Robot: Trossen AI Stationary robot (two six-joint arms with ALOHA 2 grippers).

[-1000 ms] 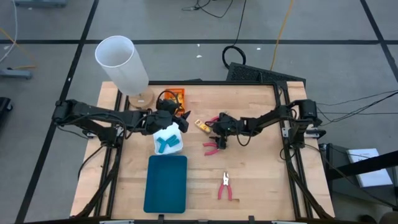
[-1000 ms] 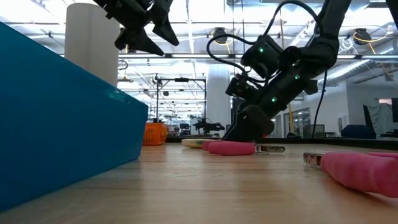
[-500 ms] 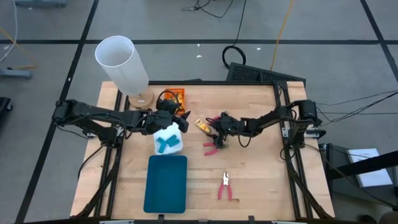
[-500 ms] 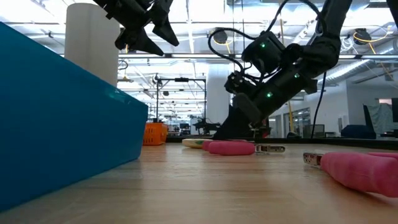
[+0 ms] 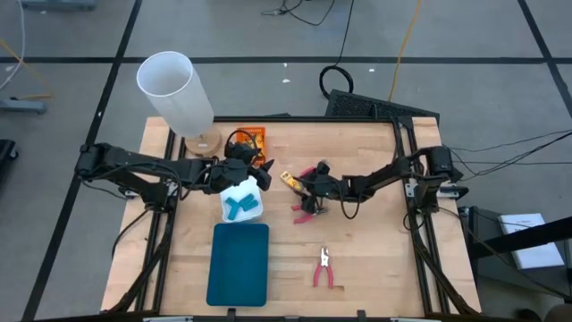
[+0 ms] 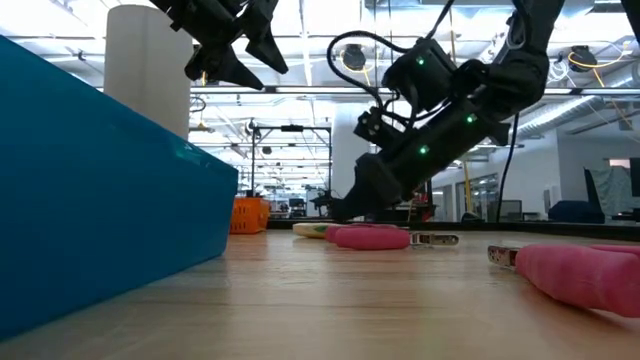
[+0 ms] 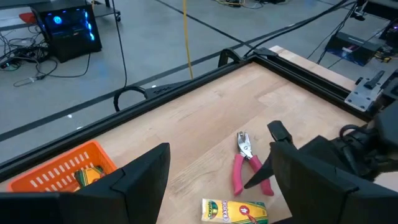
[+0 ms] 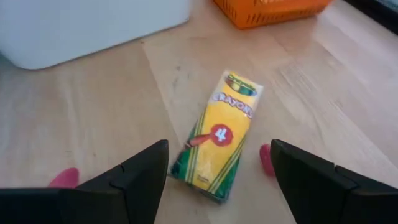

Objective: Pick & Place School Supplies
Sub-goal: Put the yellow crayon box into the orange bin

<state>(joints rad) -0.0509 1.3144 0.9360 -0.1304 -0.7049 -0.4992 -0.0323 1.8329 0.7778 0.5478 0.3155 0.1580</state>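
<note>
A yellow crayon packet (image 5: 289, 181) lies flat on the wooden table, right of the white tray (image 5: 253, 211) that holds light-blue pieces (image 5: 237, 207). My right gripper (image 5: 305, 186) stands open just right of the packet, low over the table. In the right wrist view the packet (image 8: 217, 134) lies ahead between its two fingers, untouched. Red-handled pliers lie near it (image 5: 304, 211), beyond it (image 5: 309, 170) and toward the near edge (image 5: 323, 268). My left gripper (image 5: 259, 172) hangs open and empty above the white tray's far side.
An orange tray (image 5: 251, 138) with packets sits at the far edge, beside a tall white cylinder (image 5: 175, 91). A teal tray (image 5: 239, 263) lies near the front edge. Bare wood stretches along the right half of the table.
My right gripper has risen a little and has rolled at the wrist, staying open. The packet and the pliers lie where they were.
</note>
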